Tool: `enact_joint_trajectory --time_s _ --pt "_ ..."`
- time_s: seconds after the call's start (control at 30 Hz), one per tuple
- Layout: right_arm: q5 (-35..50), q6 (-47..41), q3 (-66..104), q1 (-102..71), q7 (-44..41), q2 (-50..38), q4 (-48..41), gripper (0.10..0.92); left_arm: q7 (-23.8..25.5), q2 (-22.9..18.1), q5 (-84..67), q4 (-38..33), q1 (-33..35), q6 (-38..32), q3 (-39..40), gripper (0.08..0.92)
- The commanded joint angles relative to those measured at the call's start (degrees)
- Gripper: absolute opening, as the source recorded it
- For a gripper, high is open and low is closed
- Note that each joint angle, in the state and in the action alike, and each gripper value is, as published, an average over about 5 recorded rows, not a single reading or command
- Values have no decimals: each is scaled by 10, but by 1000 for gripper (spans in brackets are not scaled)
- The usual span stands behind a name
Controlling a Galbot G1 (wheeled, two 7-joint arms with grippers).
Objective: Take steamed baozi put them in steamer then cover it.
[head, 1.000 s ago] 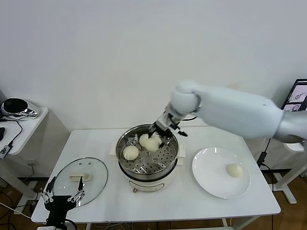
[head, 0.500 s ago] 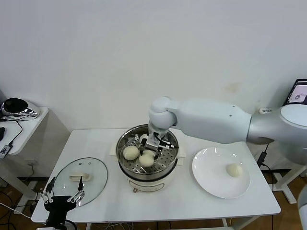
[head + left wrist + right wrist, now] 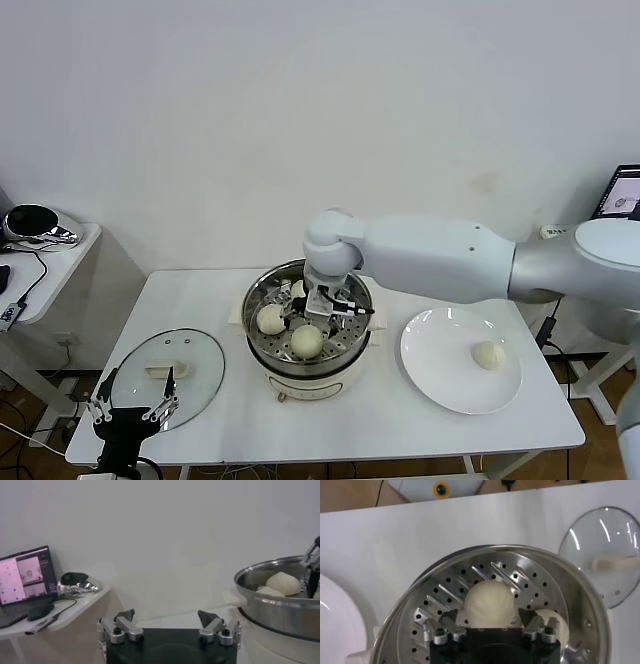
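- Right gripper (image 3: pixel 322 309) over the steamer (image 3: pixel 262 352), jaws spread, nothing pinched; a bun (image 3: pixel 489 603) sits on the tray just beside its fingertips.
- Three baozi in the steamer: (image 3: pixel 307 341), (image 3: pixel 271 319), one partly hidden.
- Last baozi (image 3: pixel 488 355) on the plate (image 3: pixel 440 385), right of the steamer.
- Buns look soft and light: pinch gently at the sides, or they dent.
- Lid (image 3: pixel 200 385) on the counter (image 3: pixel 400 430), left; glass, fragile, take it by the bar handle (image 3: pixel 168 370).
- Left gripper (image 3: pixel 169 625) parked in the air by the lid, spread.

No readable text, no labels, brands or numbers, laptop screen (image 3: pixel 25 575) on the side table too blurred to read
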Motion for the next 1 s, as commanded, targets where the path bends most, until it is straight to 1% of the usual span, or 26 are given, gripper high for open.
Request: enact_joint_trajectory --time_s 0.03,0.13,0.3,0.4,0.53,0.67,0.77,1.0 --pt "71 -54 10 61 -29 -64 32 822 0 2 -1 -1 0 0 -1 823" --pt "98 -105 11 82 -46 -127 48 823 0 5 -3 0 -2 0 0 823" --pt "110 -172 -5 93 -47 -235 72 823 1 10 -2 1 -6 1 7 823" --pt "100 -221 -9 84 -35 -297 90 823 2 12 0 2 -10 1 14 823" --pt "66 -278 -13 59 -10 -378 111 823 3 15 0 4 -14 2 19 823" --pt "32 -290 6 4 4 -437 107 823 2 17 0 7 -15 2 19 823" --pt "7 -287 69 -85 10 -465 88 823 2 17 2 9 -16 2 22 823" --pt "-46 -284 236 -284 20 -484 44 823 2 17 8 12 -16 2 27 823"
